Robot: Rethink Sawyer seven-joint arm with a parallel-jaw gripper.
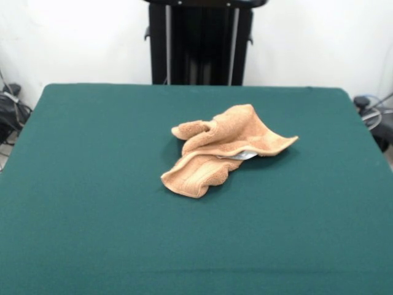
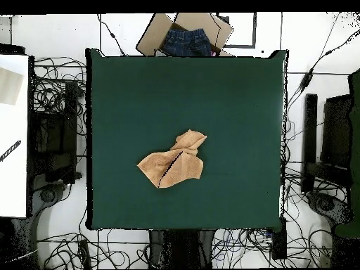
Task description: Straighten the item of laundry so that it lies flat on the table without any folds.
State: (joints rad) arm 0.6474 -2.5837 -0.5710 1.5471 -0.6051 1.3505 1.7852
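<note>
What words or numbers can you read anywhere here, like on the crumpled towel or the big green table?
There are none to read.
The crumpled light-brown terry-cloth towel shows a small white tag under a fold; any print on it is too small to read.
The dark green felt-topped table is plain.
The brown cardboard box beyond the table's edge shows no readable label.

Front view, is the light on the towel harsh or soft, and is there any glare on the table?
Front view: soft, even light; the towel casts only a thin dark shadow under its raised folds, and the table shows no glare. Overhead view: the table is evenly lit too, and the towel casts almost no shadow.
</note>
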